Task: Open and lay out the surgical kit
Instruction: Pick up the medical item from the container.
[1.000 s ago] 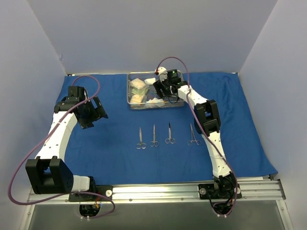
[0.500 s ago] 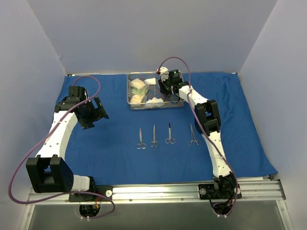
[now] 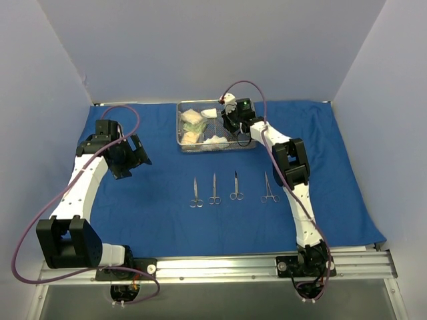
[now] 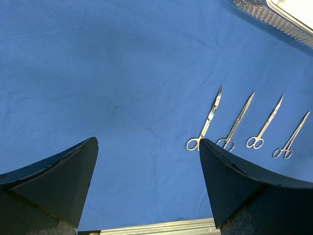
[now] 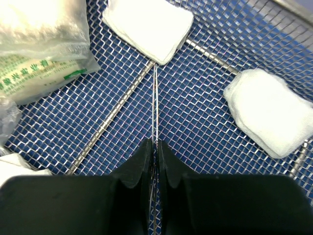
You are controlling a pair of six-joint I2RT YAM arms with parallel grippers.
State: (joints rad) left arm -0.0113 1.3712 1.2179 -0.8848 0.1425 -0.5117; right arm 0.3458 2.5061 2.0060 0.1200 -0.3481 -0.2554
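The steel wire-mesh tray (image 3: 213,151) stands at the back of the blue cloth (image 3: 153,207). My right gripper (image 3: 236,131) reaches down into it. In the right wrist view the right gripper (image 5: 155,143) is shut on thin steel tweezers (image 5: 155,98) that lie on the mesh (image 5: 215,73). Their tip points at a white gauze pad (image 5: 149,27). Several scissors and forceps (image 3: 214,190) lie in a row on the cloth. My left gripper (image 4: 147,141) hangs open above bare cloth at the left, with nothing between its fingers.
In the tray lie a second gauze pad (image 5: 269,117) and a clear packet with green print (image 5: 44,54). The instrument row (image 4: 238,122) sits to the right of the left gripper. A metal rail (image 3: 220,267) runs along the near edge. Walls enclose the table.
My right gripper has closed on the tweezers in the tray. The left arm has not moved.
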